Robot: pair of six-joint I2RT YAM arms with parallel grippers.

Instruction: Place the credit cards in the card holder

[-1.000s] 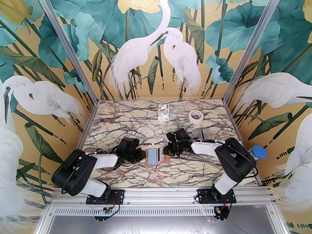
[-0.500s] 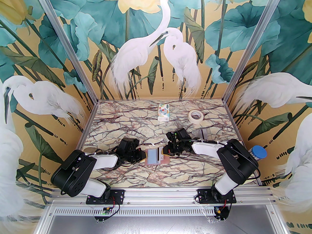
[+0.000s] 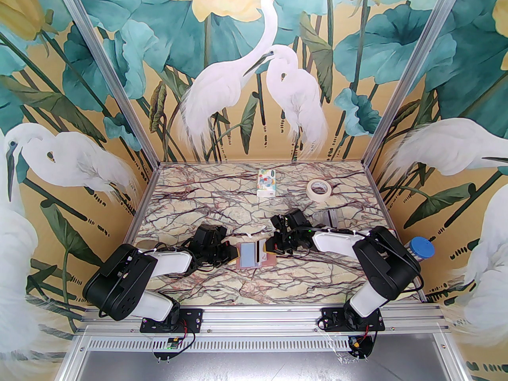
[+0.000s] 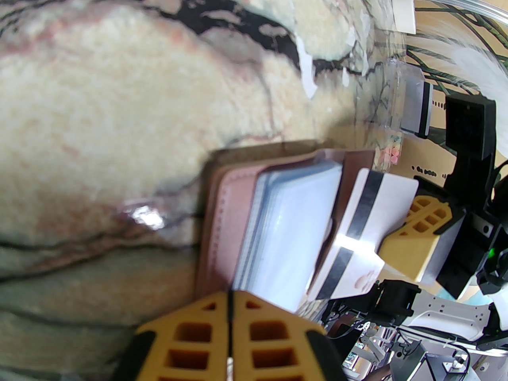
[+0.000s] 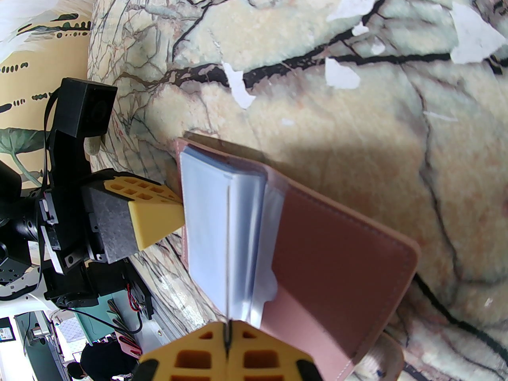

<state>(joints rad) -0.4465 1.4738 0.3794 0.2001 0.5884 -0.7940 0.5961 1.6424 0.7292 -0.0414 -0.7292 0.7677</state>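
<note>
- The right gripper (image 5: 227, 328) pinched a striped credit card (image 4: 387, 201) over the open card holder (image 5: 337, 260).
- The left gripper (image 4: 230, 298), fingers pressed together, bore on the card holder's left edge. Whether it gripped a sleeve could not be told.
- The step called for a square entry into one sleeve mouth, with the card holder steadied.
- The left wrist view gave the card's face; the right wrist view gave its edge-on alignment.

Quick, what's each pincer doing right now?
Left pincer: closed, nothing seen in it, tips against the card holder.
Right pincer: closed on a credit card.
</note>
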